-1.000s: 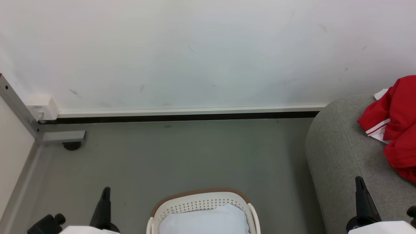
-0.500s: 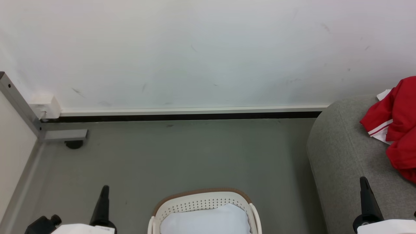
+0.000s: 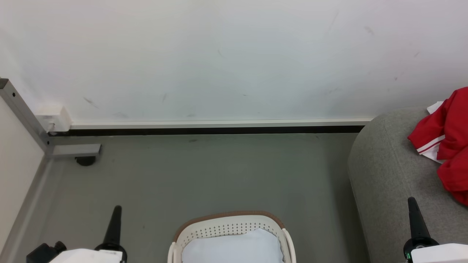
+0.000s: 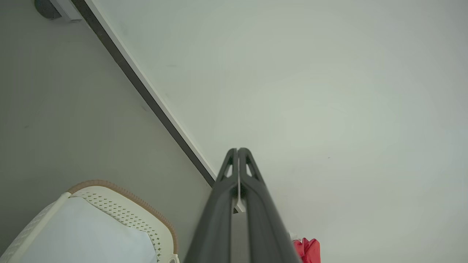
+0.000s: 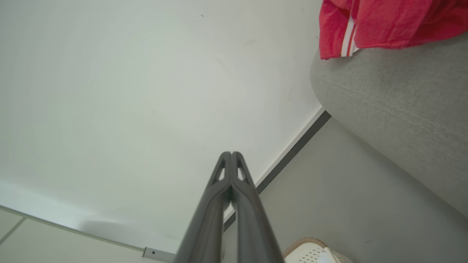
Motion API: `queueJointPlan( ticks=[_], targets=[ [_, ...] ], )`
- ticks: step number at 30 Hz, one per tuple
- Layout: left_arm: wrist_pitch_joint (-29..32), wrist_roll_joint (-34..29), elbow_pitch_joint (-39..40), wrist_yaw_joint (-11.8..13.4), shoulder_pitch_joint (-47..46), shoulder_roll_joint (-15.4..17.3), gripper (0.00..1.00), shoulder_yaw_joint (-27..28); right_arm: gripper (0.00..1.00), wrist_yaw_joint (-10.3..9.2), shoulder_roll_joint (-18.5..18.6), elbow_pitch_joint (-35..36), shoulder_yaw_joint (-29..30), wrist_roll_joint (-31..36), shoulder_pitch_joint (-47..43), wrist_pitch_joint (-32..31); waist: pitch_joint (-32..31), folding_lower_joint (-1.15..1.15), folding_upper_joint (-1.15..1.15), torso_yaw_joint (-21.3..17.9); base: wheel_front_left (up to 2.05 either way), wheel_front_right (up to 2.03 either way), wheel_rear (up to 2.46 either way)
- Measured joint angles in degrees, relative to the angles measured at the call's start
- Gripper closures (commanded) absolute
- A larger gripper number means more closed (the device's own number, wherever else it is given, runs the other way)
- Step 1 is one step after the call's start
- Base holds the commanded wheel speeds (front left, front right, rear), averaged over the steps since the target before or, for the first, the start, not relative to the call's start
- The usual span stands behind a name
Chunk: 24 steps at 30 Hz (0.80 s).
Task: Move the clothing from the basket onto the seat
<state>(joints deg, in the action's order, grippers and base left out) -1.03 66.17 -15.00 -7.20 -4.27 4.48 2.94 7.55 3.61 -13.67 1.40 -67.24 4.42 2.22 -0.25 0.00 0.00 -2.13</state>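
Head view first: the left gripper (image 3: pixel 116 213) is pinched fully shut with nothing in it, fingers aimed at the white wall. Just to its right the perforated laundry basket (image 3: pixel 228 216) sits on the floor between the two grippers, with a pale blue-white pad (image 3: pixel 234 248) inside. The right gripper (image 3: pixel 412 204), seen against the grey sofa (image 3: pixel 384 175), is equally shut and empty. Ahead and to its right the red clothing (image 3: pixel 451 146) lies bunched on the sofa, its white-striped hem pointing left.

Left wrist view: fingers (image 4: pixel 226 190) pressed together and bare, the basket's tan rim (image 4: pixel 146 204) low to their left.

Right wrist view: fingers (image 5: pixel 219 190) closed tip to tip, gripping nothing, the clothing (image 5: pixel 380 22) up to their right atop the sofa (image 5: pixel 395 109).
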Motion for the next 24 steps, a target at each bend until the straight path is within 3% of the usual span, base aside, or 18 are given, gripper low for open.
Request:
queueJointPlan(
  ticks=[24],
  targets=[
    [3.39,11.24,0.34,-0.01,-0.73,-0.73,1.0,1.62,1.0,0.0,0.02,-0.13,1.69,-11.59,0.52,-3.44,0.15,0.0,0.0,0.82,0.0,0.0,0.0]
  ],
)
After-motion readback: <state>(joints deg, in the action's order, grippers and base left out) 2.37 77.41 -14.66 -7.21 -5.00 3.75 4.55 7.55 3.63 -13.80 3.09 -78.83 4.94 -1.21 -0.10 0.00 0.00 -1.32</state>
